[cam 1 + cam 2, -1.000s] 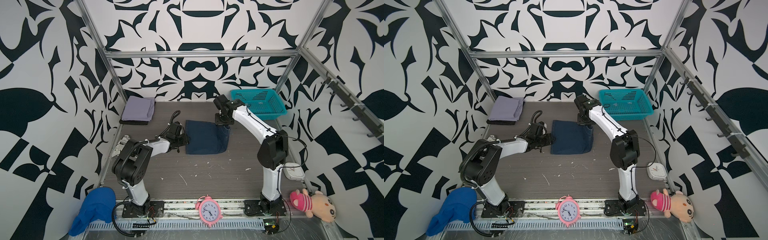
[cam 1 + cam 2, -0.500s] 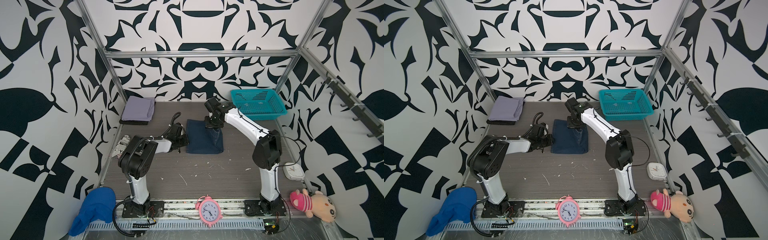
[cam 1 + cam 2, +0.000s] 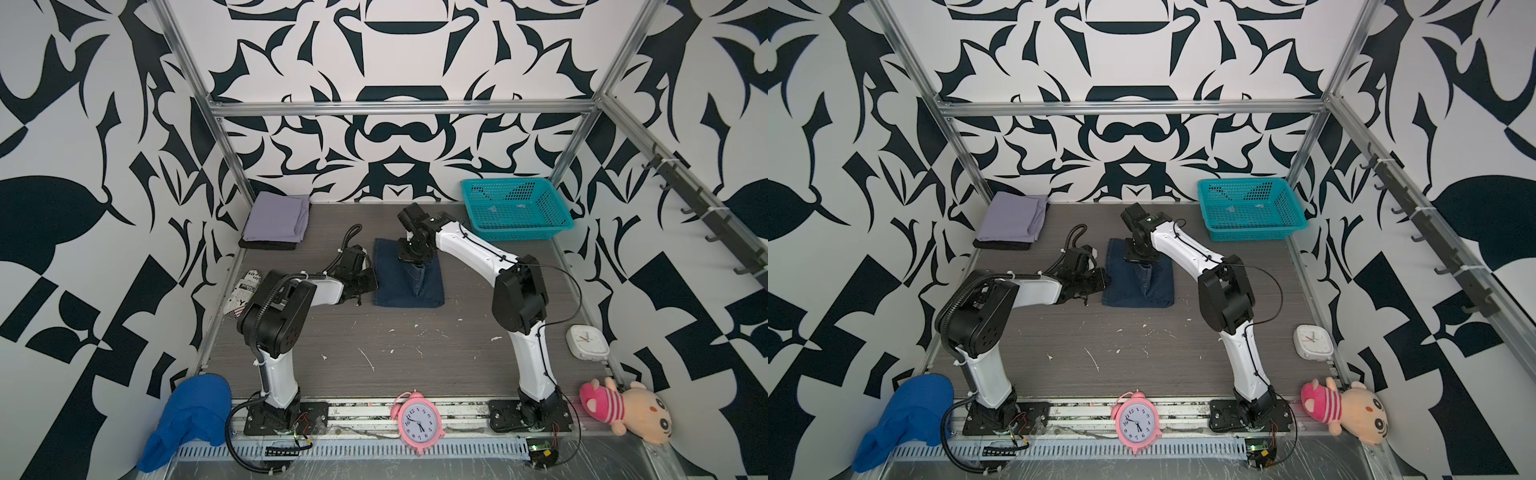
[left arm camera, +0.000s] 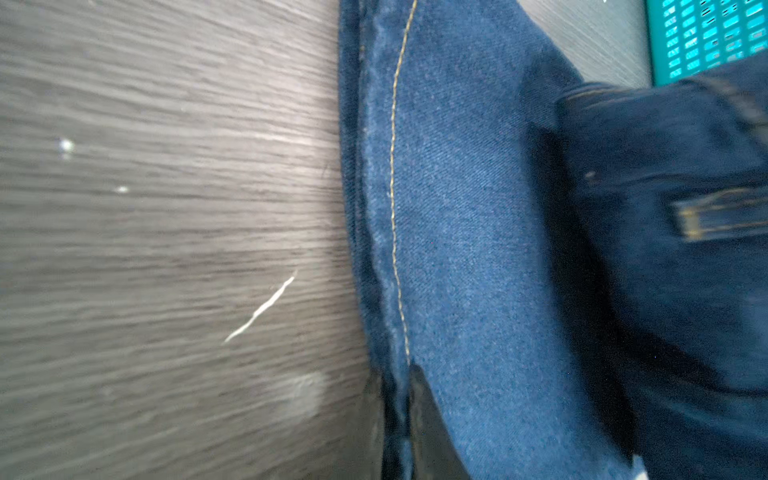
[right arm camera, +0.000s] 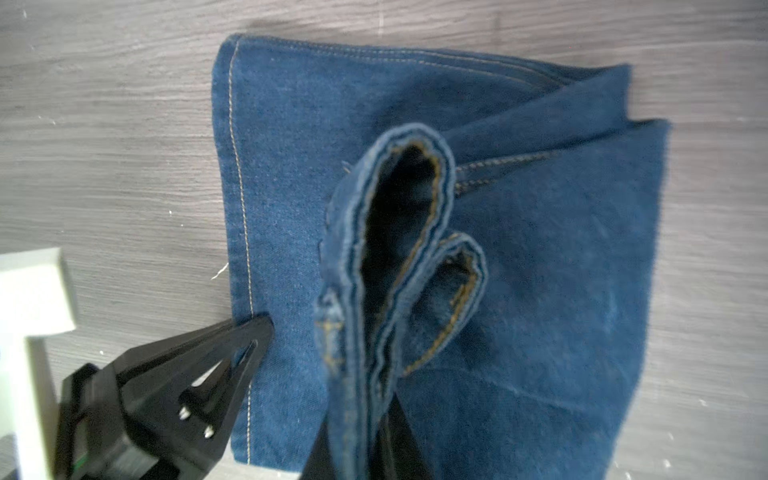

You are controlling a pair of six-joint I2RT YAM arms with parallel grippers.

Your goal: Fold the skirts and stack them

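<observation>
The dark blue denim skirt (image 3: 395,286) lies folded mid-table in both top views. My right gripper (image 3: 415,261) hangs over its middle, shut on a bunched hem (image 5: 353,291) that it holds up in a peak. In the right wrist view the hem runs between the fingers of the right gripper (image 5: 361,440). My left gripper (image 3: 371,277) lies low at the skirt's left edge, shut on the stitched seam (image 4: 392,208). In its wrist view the left gripper (image 4: 397,419) pinches that edge. The lavender-grey skirt (image 3: 276,216) rests folded on the black skirt (image 3: 268,246) at the back left.
A teal basket (image 3: 517,226) stands at the back right. Along the front rail are a pink alarm clock (image 3: 417,424), a plush toy (image 3: 623,411) and a bright blue knit cloth (image 3: 191,415). A white clock (image 3: 587,341) lies at the right edge and a printed packet (image 3: 243,293) at the left edge.
My right gripper has carried the denim hem leftward, from the skirt's right end to above its middle. My left gripper has closed on the skirt's left edge.
</observation>
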